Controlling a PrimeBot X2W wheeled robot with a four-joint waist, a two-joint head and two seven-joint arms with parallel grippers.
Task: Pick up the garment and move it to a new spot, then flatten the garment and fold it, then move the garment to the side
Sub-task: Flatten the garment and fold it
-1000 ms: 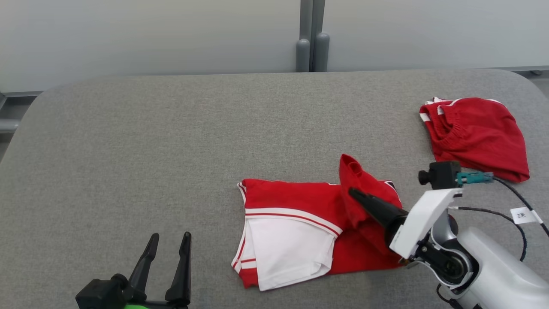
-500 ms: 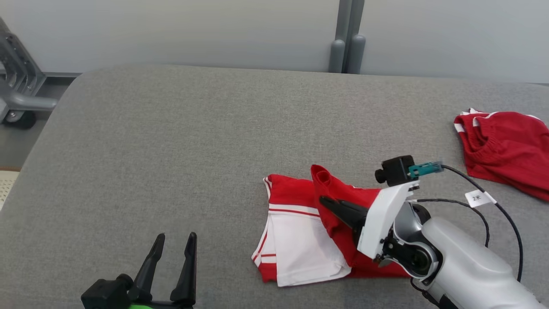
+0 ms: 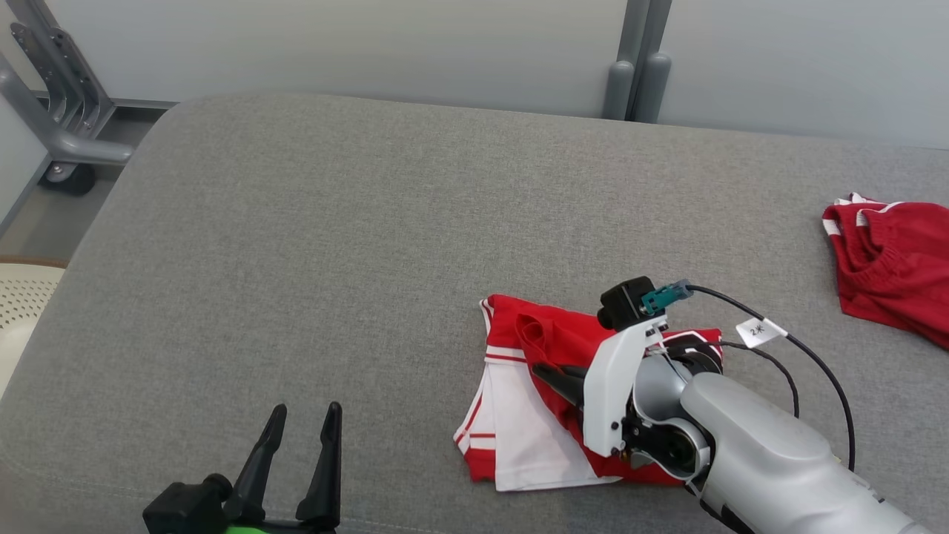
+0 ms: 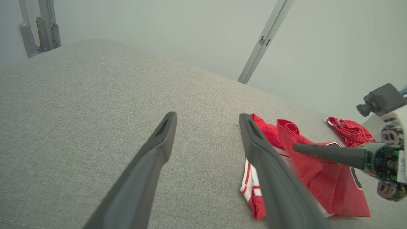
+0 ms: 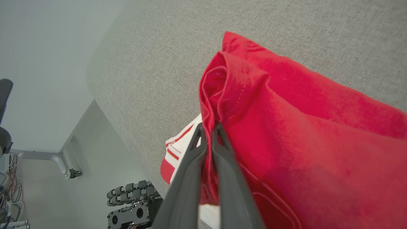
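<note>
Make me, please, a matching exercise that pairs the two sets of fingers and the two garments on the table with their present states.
Things:
1. left fingers
2. right fingers
3. red and white garment
4. far red garment

States:
A. pinched at a raised fold, the rest lying on the table
B. open, holding nothing
C. lying alone at the table's right side
D. shut on red cloth

Pairs: 1-B, 2-D, 3-A, 4-C.
</note>
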